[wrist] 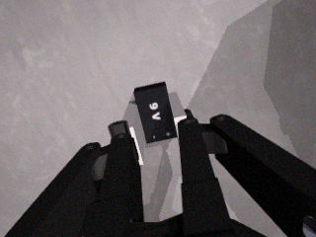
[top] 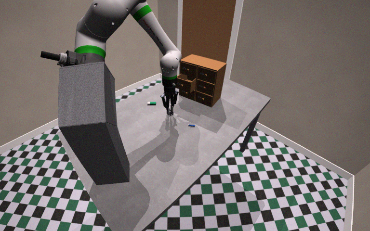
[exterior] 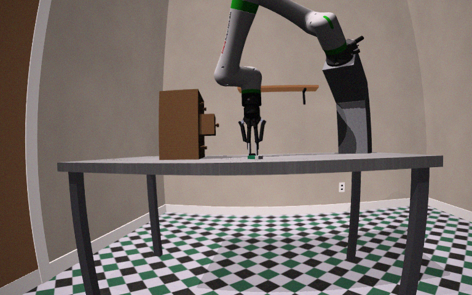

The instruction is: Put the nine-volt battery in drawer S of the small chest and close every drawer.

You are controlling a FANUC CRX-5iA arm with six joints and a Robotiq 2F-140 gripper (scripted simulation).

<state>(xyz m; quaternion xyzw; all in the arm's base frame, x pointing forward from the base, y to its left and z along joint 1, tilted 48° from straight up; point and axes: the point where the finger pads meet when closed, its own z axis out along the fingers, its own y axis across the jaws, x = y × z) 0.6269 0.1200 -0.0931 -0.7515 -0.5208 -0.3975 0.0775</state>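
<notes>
The nine-volt battery [wrist: 156,114] is a small black block marked 9V, lying flat on the grey table. My gripper [wrist: 155,111] points straight down at the table, and its two fingertips are closed on the battery's sides. It stands in front of the chest in the top and exterior views [top: 170,111] [exterior: 252,153]. The small wooden chest [top: 202,80] stands at the far end of the table with two columns of drawers. One drawer [top: 186,82] in the left column, middle row, is pulled partly out. The drawer marks are too small to read.
A green and white object [top: 151,103] lies on the table left of my gripper. A small blue object [top: 191,125] lies to its right, nearer the table edge. The robot's grey pedestal [top: 87,120] stands at the near left.
</notes>
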